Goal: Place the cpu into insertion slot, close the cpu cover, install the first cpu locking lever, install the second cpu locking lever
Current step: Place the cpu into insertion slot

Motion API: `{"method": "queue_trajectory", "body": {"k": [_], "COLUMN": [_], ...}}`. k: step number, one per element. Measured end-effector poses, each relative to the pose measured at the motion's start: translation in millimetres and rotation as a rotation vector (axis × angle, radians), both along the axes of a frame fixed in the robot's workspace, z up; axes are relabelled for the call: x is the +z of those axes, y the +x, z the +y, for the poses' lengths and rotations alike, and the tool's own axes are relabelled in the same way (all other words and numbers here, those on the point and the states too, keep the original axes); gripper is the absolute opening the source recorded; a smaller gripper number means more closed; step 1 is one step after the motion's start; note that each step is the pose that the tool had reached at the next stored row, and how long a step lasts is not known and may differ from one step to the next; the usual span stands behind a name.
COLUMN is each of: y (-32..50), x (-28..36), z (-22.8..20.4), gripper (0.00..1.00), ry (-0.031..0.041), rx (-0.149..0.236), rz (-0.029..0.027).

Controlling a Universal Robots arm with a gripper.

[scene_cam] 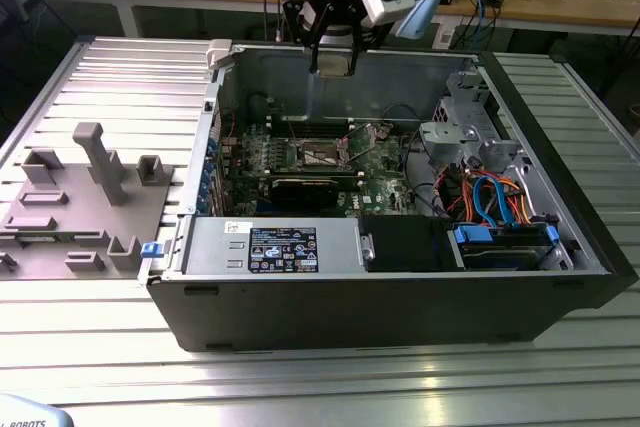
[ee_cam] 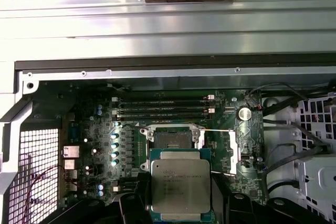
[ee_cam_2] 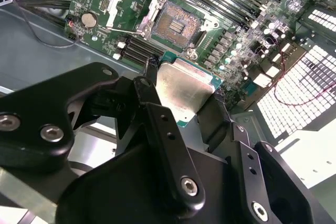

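My gripper (scene_cam: 333,55) is shut on the cpu (scene_cam: 333,60) and hangs above the inside of the open computer case. In both wrist views the silvery square cpu (ee_cam: 180,184) (ee_cam_2: 184,90) sits between the black fingers (ee_cam_2: 157,114). Below it on the green motherboard (scene_cam: 385,162) lies the insertion slot (ee_cam: 173,139) (ee_cam_2: 176,23) (scene_cam: 320,154), a dark square recess with a metal rim and nothing in it. The cpu cover (ee_cam: 231,150) (ee_cam_2: 127,4) (scene_cam: 362,139) is swung open beside the slot. Thin wire levers (ee_cam: 215,130) stand released by the cover.
Long memory slots (ee_cam: 165,107) run beside the socket. A grey drive cage (scene_cam: 455,117) and coloured cables (scene_cam: 490,197) fill the case at the exterior view's right. A power supply (scene_cam: 270,247) lies along the front. A grey fixture (scene_cam: 90,177) stands on the ribbed table (scene_cam: 100,77).
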State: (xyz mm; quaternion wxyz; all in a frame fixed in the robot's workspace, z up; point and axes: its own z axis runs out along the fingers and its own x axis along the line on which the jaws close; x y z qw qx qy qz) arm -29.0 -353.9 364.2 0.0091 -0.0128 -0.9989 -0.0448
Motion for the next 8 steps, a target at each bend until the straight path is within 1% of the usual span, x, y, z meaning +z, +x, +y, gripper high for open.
{"method": "queue_trajectory", "body": {"k": [8], "y": [0.0], "x": [-1.7], "z": [0.0], "gripper": [0.54], "ry": [0.0000], "rx": [0.000], "rz": [0.0000]}}
